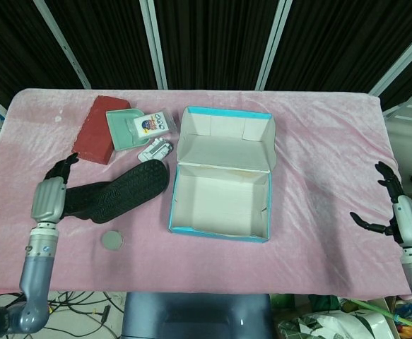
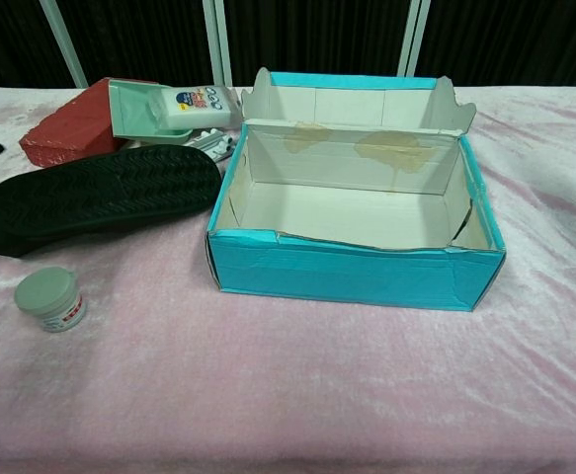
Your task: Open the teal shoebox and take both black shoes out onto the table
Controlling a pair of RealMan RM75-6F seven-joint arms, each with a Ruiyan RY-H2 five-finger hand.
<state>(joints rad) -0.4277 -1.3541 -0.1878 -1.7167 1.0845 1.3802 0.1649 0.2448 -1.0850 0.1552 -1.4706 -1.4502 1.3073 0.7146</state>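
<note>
The teal shoebox [image 1: 220, 180] stands open in the middle of the table, its lid folded back and its white inside bare, which the chest view confirms for the shoebox [image 2: 357, 267]. To its left a black shoe [image 1: 124, 192] lies sole up, partly on top of the second black shoe [image 1: 78, 205]. From the chest the upper shoe [image 2: 100, 193] shows its ribbed sole. My left hand [image 1: 49, 199] is at the shoes' left end with its fingers [image 1: 63, 168] spread upward, off the shoes. My right hand [image 1: 398, 212] hangs open above the table's right side.
A red block [image 1: 92, 128], a green tray with a white tube [image 1: 129, 128] and a small white item [image 1: 155, 150] lie behind the shoes. A small round jar [image 1: 111, 241] sits in front of them, near the front edge, also seen as the jar [image 2: 50, 298].
</note>
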